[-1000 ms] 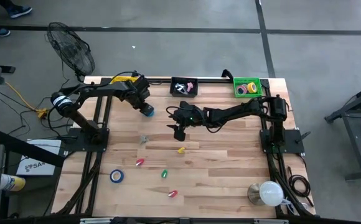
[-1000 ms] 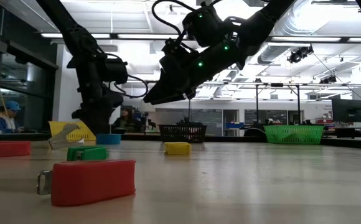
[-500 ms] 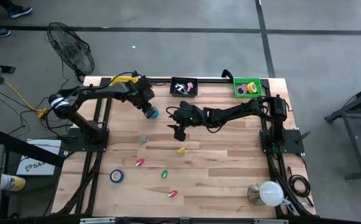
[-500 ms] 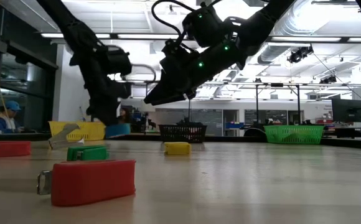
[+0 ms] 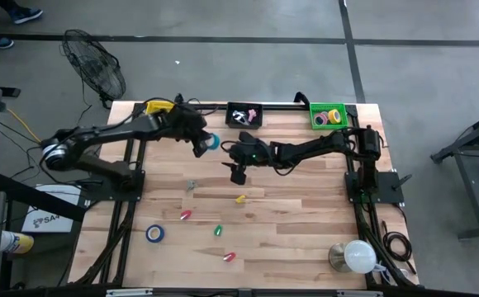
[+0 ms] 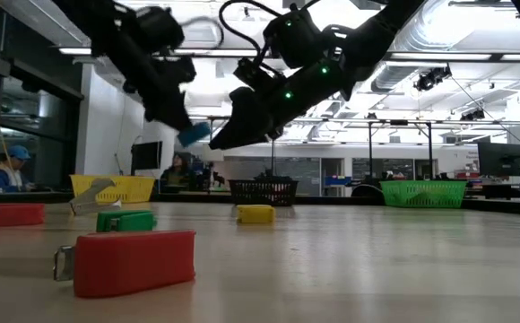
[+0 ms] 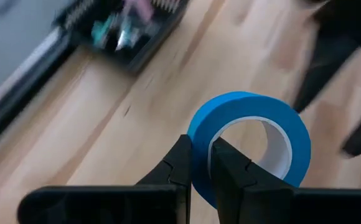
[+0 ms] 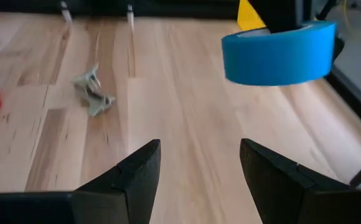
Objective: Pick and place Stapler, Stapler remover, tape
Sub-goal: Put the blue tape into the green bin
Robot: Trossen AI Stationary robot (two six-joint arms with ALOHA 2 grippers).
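While the left gripper pinches the wall of a blue ring-shaped tape roll between its fingers, we see it above the table. The right gripper hovers nearby, its fingers spread wide around nothing.

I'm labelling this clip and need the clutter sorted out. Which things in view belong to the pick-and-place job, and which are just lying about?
Job:
- blue tape roll clamped in the left tool, lifted off the table
- second blue roll near the front left
- tape rolls in the green basket
- black basket
- right tool, open, mid-table

Lying about:
- floor fan
- white lamp
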